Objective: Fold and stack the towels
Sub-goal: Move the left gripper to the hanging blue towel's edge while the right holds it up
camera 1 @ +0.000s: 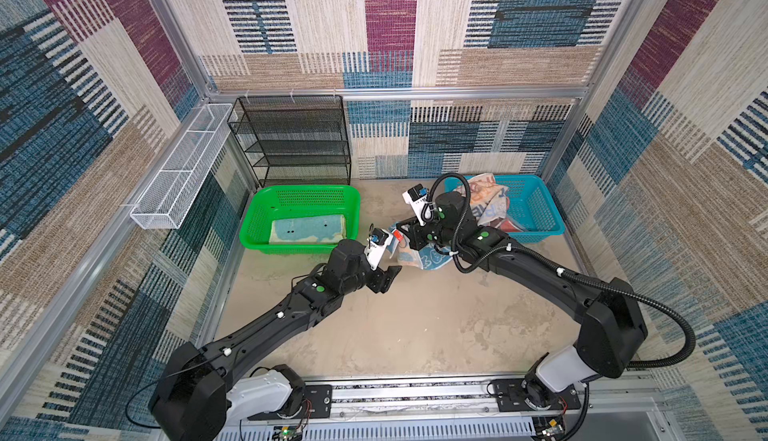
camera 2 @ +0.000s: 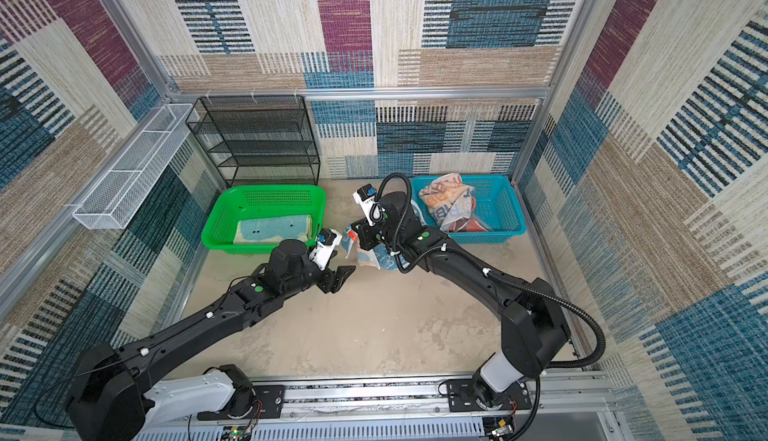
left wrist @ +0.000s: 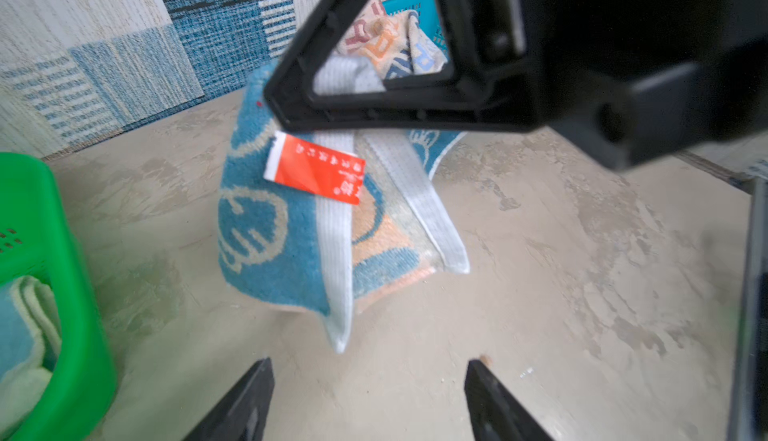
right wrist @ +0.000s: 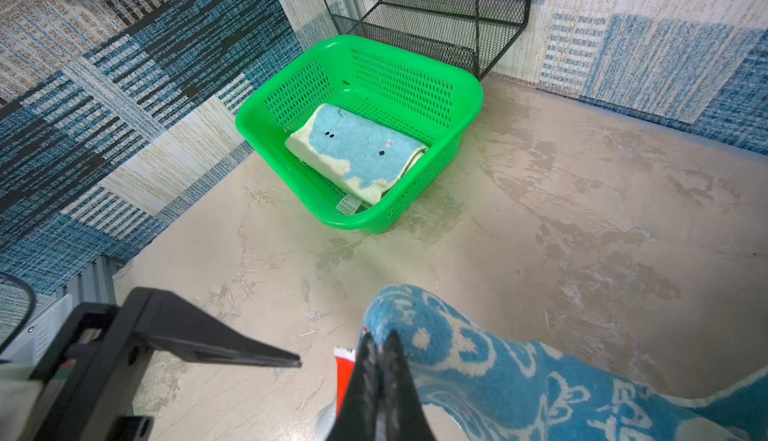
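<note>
**Rabbit towel pinched at one edge; second grip outstanding**

Nearest the base, the left gripper (left wrist: 369, 363) is found with jaws parted and nothing between them. It is poised well above the table (camera 1: 415, 322) and aimed at the hanging cloth.

Just beyond it, the blue rabbit towel (left wrist: 266, 227) is suspended in a bunched drape from the right gripper (right wrist: 380, 337). That gripper's jaws are clamped on the upper edge beside the red label (left wrist: 318, 173). Whether the lower hem touches the table cannot be confirmed.

The step in hand is judged to be a spread before folding. A free corner on the white hem band (left wrist: 338, 252) should be taken by the left gripper, as a single layer only and clear of the label. The two grips should then be drawn apart until the cloth hangs flat.

Further back, an aqua-and-cream towel (right wrist: 357, 148) is seen folded in the green basket (right wrist: 419, 185). The lettered towel (camera 2: 446, 202) and a coral towel (camera 2: 473, 223) lie crumpled in the blue basket (camera 1: 548, 210).
</note>
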